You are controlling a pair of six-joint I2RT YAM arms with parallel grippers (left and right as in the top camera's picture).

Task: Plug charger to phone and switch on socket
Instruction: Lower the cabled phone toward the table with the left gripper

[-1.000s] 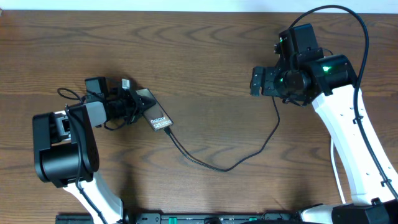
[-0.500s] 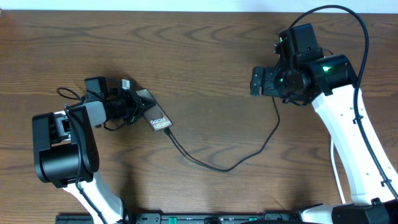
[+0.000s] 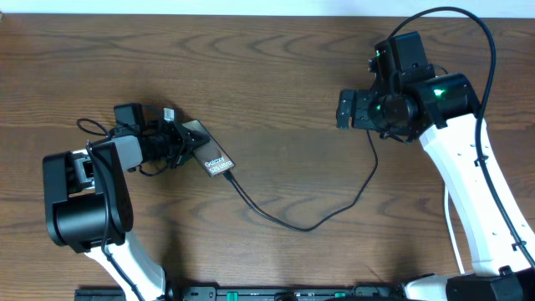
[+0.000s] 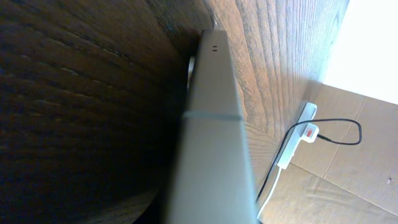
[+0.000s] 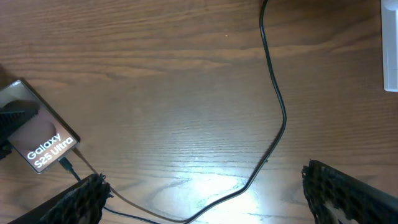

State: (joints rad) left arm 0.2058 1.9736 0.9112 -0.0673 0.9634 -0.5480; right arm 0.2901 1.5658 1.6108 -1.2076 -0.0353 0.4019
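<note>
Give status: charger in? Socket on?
Looks done: the charger tip sits at the phone end, seemingly plugged in. In hand: the left gripper holds the phone; the right gripper is open and touches nothing. Left: the socket switch. Its state can't be read, and no gripper is on it.

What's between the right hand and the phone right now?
Between the right hand and the phone, only the charger curves over bare table, seen overhead.

Robotics lab: wooden table (image 3: 276,67), 2 arms (image 3: 468,184)
</note>
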